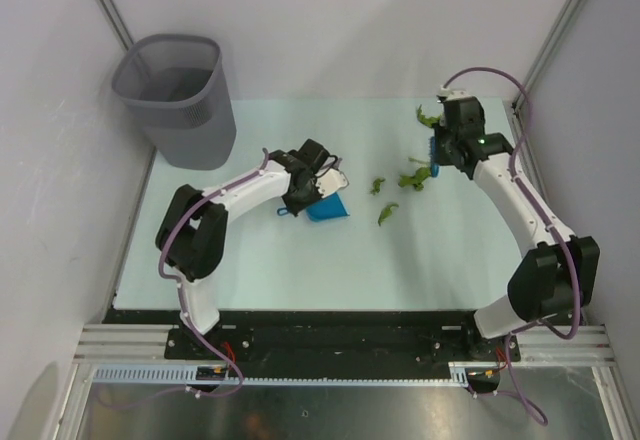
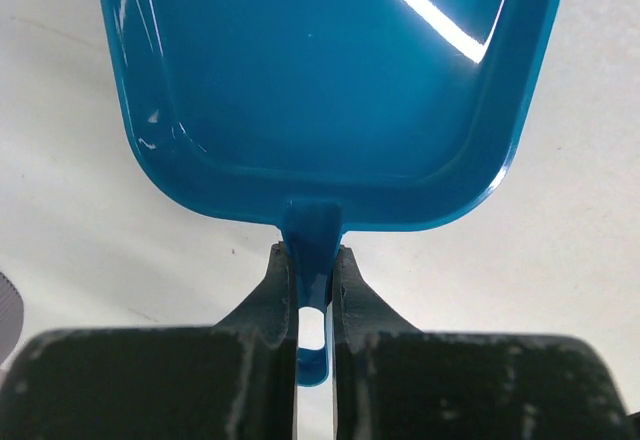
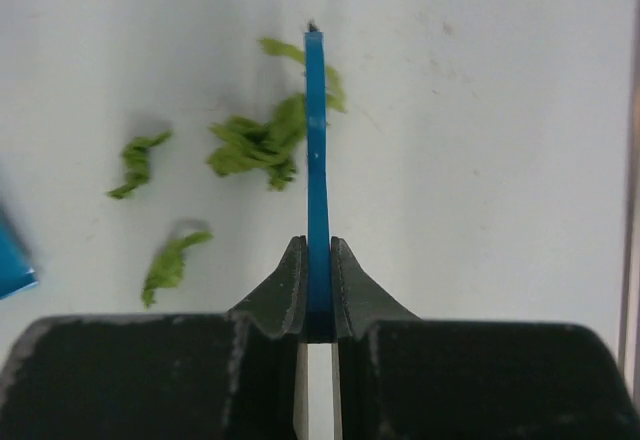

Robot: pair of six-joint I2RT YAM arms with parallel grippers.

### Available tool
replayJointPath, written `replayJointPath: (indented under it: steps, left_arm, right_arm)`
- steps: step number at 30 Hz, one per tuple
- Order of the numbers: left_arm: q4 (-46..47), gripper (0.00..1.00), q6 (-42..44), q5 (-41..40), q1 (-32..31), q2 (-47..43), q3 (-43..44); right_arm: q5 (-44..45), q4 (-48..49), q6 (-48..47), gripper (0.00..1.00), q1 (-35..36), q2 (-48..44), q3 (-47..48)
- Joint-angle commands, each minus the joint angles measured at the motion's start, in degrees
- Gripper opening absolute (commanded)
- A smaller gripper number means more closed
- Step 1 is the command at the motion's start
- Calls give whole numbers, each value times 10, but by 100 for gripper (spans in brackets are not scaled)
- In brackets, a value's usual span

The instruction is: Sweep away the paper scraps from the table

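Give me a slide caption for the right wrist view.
Right gripper shut on a blue brush, green paper scraps scattered on the table.

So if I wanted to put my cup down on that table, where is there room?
The near strip of the table, in front of the dustpan, is bare; so is the far edge beside the wastebasket. It is crowded between dustpan and brush, where the paper scraps lie.

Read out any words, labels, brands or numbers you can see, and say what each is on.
No readable text anywhere.
The dustpan, brush, bin and table are plain.
The green light on the right arm is a lamp, not a sign.
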Motion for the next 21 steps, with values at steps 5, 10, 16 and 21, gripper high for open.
replayJointPath:
  steps: [5,10,16,21]
  left_arm:
    - [-13,0,-7,19,-15,23,42]
    - [-14,0,-6,29,-15,25,40]
    - [-19,0,-5,52,-15,27,25]
    - [-22,0,-8,56,-13,28,20]
  right_arm:
    - [25,-13,-129,0,121,98,47]
    - [40,-24,-176,0,162,192,118]
    - [-66,-139,-133,0,193,299,253]
    - [-200,-132,-79,0,203,296,253]
